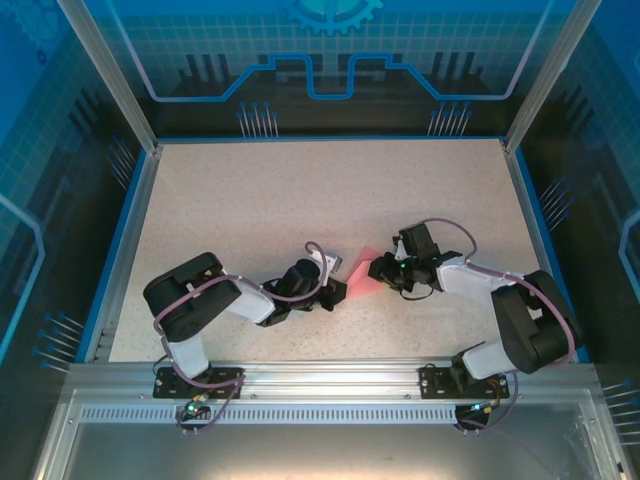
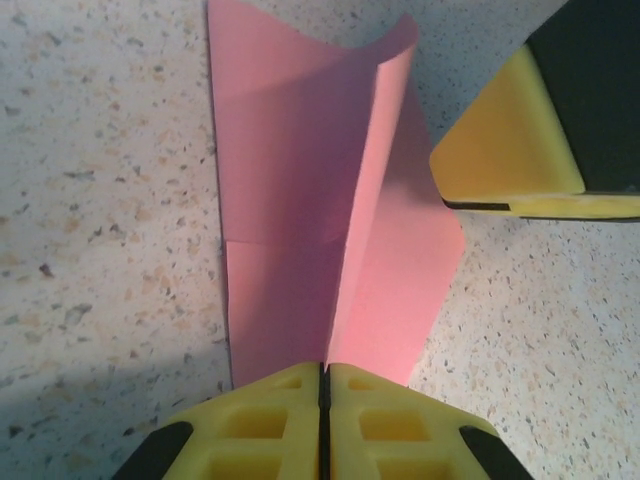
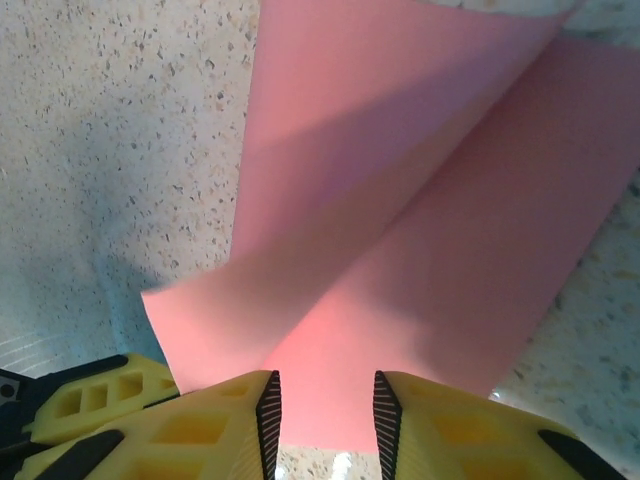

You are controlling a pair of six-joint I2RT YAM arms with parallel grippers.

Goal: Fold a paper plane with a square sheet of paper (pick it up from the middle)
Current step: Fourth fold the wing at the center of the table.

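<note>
Top view: the square sheet of paper is found mid-table, between left gripper and right gripper, with loads of bare room around. Left wrist: the near edge is clamped tight and the crease is pointed straight away. Right wrist: the jaws are held apart around the sheet's edge.

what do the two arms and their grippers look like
The left arm and right arm are black-and-white rounded housings with lilac cables looped alongside. The left gripper and right gripper are yellow with square moulded pockets and black trim.
</note>
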